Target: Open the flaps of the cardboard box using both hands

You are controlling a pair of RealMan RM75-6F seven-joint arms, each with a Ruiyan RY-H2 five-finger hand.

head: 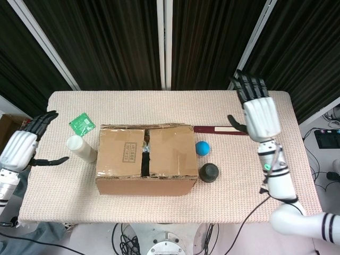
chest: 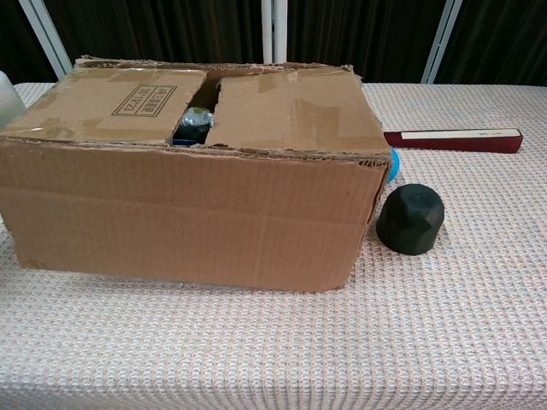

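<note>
cardboard box (head: 144, 159): two top flaps lying flat | left hand (head: 22, 149): spread, empty | right hand (head: 258, 112): spread, empty, clear of box

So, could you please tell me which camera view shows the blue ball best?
The head view: the blue ball lies fully exposed on the table, right of the cardboard box. In the chest view only a thin blue sliver peeks from behind the box's right corner.

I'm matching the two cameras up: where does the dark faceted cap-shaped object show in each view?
Head view: dark faceted cap-shaped object sits right of the cardboard box, near its front corner.
Chest view: right of centre, beside the same corner.
Shared landmark: the long dark red box behind it.
</note>
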